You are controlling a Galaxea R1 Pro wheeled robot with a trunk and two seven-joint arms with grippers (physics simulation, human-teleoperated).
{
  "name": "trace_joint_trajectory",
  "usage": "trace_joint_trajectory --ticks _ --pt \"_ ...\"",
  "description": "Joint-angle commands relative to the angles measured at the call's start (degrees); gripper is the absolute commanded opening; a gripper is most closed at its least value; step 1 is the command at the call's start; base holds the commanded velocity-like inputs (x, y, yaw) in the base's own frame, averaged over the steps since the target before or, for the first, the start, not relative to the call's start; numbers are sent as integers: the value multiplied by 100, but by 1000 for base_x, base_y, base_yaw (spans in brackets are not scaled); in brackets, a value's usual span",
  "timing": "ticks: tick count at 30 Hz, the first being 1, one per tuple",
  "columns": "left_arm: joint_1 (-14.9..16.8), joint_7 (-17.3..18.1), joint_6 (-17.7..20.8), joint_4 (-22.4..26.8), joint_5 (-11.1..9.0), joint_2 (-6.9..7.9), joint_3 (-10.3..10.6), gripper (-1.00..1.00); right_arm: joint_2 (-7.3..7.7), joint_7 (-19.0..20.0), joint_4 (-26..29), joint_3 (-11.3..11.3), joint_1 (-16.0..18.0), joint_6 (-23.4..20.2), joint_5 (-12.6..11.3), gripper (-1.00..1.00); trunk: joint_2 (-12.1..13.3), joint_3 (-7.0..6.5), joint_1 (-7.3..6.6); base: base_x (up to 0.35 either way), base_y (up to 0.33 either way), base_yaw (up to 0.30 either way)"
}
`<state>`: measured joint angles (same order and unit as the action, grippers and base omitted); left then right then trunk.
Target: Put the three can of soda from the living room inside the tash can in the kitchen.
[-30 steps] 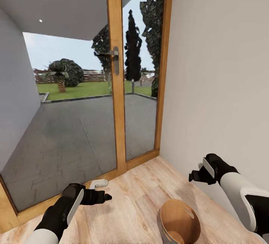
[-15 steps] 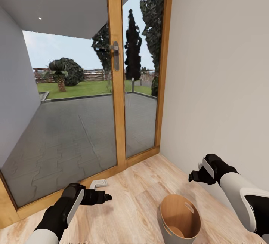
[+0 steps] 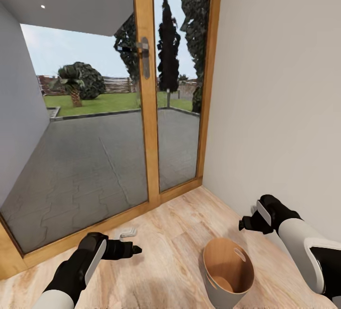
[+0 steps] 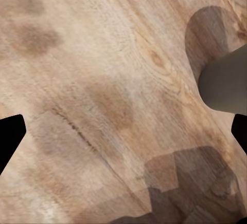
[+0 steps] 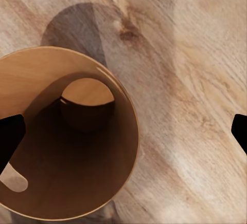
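The tash can (image 3: 228,271) stands on the wood floor at the lower right, pale grey outside and coppery brown inside, with nothing in it. In the right wrist view its open mouth (image 5: 67,131) lies below my right gripper (image 5: 123,136), whose fingers are spread wide. From the head view, my right gripper (image 3: 246,224) hovers just above and behind the bin's rim. My left gripper (image 3: 129,250) is open and empty over bare floor to the bin's left. A pale grey rounded edge (image 4: 224,82) shows in the left wrist view. The cans of soda are out of view.
Wood-framed glass doors (image 3: 147,110) with a metal handle (image 3: 143,56) stand ahead, with a patio and lawn outside. A plain wall (image 3: 284,101) runs along the right, close to my right arm. A small grey stopper (image 3: 128,232) lies by the door frame.
The whole picture has shifted, so the camera moved; more of the bin now shows in the head view. Both arms hold the same pose in the picture.
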<state>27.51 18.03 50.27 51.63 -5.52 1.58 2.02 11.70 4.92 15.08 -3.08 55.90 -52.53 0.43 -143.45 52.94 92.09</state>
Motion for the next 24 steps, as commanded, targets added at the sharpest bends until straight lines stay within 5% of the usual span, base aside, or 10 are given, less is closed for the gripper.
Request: trace_joint_trajectory --ticks 1,24 --pt "0 0 0 3 -1 0 0 100 -1 0 2 -1 0 -1 -1 100 -2 23 2 0 0 0" --pt "0 -2 0 5 -1 -9 0 100 -17 -1 -4 3 0 4 1 100 -33 532 61 0 0 0"
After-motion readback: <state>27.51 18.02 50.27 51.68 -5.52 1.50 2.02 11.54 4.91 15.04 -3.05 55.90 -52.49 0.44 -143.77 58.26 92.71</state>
